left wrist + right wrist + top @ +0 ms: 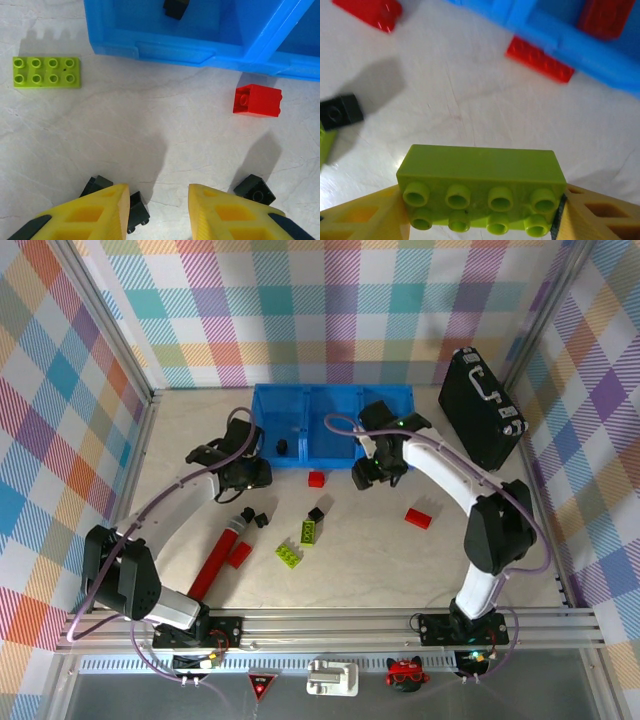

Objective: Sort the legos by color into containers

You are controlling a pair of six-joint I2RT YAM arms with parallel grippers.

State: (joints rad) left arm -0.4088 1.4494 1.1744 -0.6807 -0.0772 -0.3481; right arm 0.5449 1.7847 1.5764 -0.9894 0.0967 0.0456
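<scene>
Lime green brick [480, 185], two rows of four studs facing the wrist camera, clamped at both ends between the yellow fingers of the right gripper [481, 202]. Hangs seemingly clear of the table [400, 570], just in front of the containers [300, 388], toward their right end.

Step in hand, as judged: carrying this piece to its bin. Next move calls for a short reach over the low front lip, then a release above the proper compartment. Black brick [282, 446] lies in the left bin, a red piece [605, 20] in another; which one, cannot tell. Probably the remaining bin for lime.

Left gripper [159, 192]: jaws apart, nothing between, well above the table with small black bricks [255, 190] beside the fingertips. Looks poised for one of them.

Left to sort: red brick [316, 479] just before the bins, red block [418, 518] well to the right, lime pieces [310, 531] near the middle.

From above, whole layout plain, but the hold itself too small to judge; right wrist view settles it. Left wrist view adds a flat lime plate [46, 72] left of the fingers, near the left bin's front.
</scene>
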